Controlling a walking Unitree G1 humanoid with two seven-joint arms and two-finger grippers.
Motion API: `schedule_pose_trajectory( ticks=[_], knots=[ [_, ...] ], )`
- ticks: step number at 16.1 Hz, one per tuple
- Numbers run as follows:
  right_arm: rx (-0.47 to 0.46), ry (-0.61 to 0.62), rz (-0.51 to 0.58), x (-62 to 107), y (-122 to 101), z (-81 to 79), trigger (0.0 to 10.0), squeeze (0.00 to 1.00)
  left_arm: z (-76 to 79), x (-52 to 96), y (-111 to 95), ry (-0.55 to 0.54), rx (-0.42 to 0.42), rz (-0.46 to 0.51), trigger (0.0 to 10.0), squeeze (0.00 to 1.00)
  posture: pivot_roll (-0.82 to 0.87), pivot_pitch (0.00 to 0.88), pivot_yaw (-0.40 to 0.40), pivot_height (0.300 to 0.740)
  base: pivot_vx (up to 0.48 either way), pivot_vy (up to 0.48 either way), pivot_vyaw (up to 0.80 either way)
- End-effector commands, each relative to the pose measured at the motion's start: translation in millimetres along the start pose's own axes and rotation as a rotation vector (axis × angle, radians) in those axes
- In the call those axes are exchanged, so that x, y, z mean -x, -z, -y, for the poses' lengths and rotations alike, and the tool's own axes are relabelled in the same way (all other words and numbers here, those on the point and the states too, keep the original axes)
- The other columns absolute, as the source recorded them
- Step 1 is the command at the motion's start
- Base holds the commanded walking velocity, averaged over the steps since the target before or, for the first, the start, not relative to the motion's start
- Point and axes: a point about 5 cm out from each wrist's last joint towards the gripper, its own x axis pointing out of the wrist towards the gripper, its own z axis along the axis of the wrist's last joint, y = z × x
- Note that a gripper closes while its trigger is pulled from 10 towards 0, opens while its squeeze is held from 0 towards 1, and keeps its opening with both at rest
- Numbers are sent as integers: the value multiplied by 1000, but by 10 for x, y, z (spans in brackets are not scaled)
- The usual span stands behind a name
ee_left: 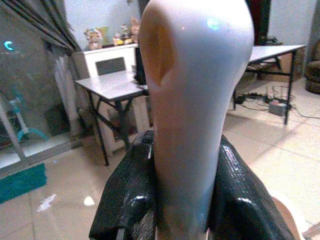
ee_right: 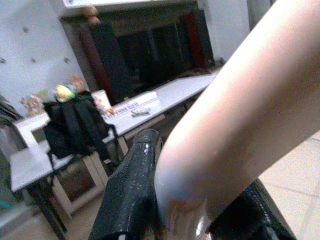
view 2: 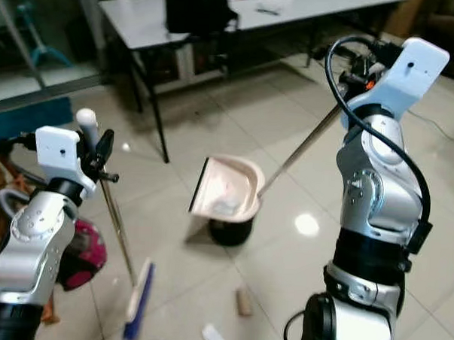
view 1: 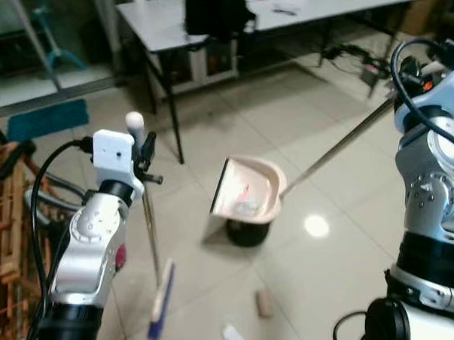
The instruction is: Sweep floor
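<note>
Here the left gripper (ee_left: pixel 182 200) is clamped on the white top of the broom (view 1: pixel 150 234), its black fingers (ee_left: pixel 130 200) pressing both sides of the handle. The broom stands nearly upright, its blue-and-white head on the tiled floor (view 1: pixel 339 182). The right gripper (ee_right: pixel 187 210) grips the long handle of the dustpan (view 1: pixel 245 189), which is tipped up above a dark round wastebasket. A small brown piece (view 1: pixel 264 303) and a white scrap (view 1: pixel 237 339) lie near the broom head.

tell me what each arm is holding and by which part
Left gripper: blue-headed broom, by its white handle top. Right gripper: pink dustpan, by its long handle's upper end.
</note>
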Motion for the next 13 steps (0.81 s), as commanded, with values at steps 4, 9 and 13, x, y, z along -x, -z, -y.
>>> schedule_pose_trajectory(
  ticks=[4, 9, 13],
  knots=[
    [-6, -19, 66, -9, -144, -25, 10000, 0, 29, -31, -94, 17, -19, 38, 10000, 0, -19, 0, 88, 740, 448, 0, -164],
    [9, -9, 80, -11, -148, 9, 10000, 0, 46, -27, -89, 26, -14, 39, 10000, 0, -18, 0, 89, 740, 448, 0, -320],
    [-11, 27, 72, -1, -96, 74, 10000, 0, 54, 0, -67, 32, 23, 19, 10000, 0, -13, 0, 89, 740, 109, 0, 0]
  ],
)
